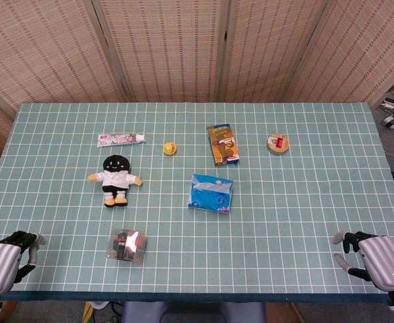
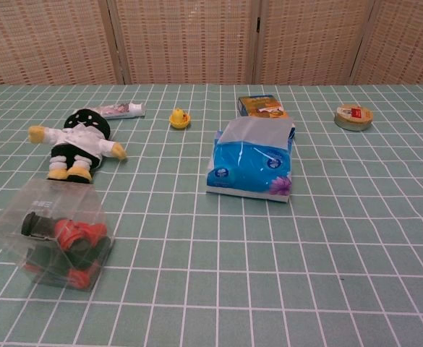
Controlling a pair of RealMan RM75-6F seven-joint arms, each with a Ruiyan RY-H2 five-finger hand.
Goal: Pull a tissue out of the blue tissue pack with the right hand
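Down at the near edge of the table (image 1: 304, 256), my right hand (image 1: 372, 259) rests at its corner holding nothing, dark fingers (image 1: 348, 237) loosely curled; whether they are spread or closed I cannot tell. My left hand (image 1: 5, 259) sits the same way at the opposite corner. Only the head view shows either hand; the chest view shows neither. Just ahead on my left stands a clear plastic box (image 2: 52, 235), and the chest view reveals red and black parts inside, where the head view gives mostly glare. Farther out, near the middle, lies the blue tissue pack (image 1: 211, 192), the pale part of its wrapper showing in the chest view. Left of it lies a plush doll (image 1: 115, 178). Beyond are a toothpaste tube (image 1: 120, 139), a yellow duck (image 1: 170, 149), an orange carton (image 1: 223, 144) and a round tin (image 1: 278, 142).
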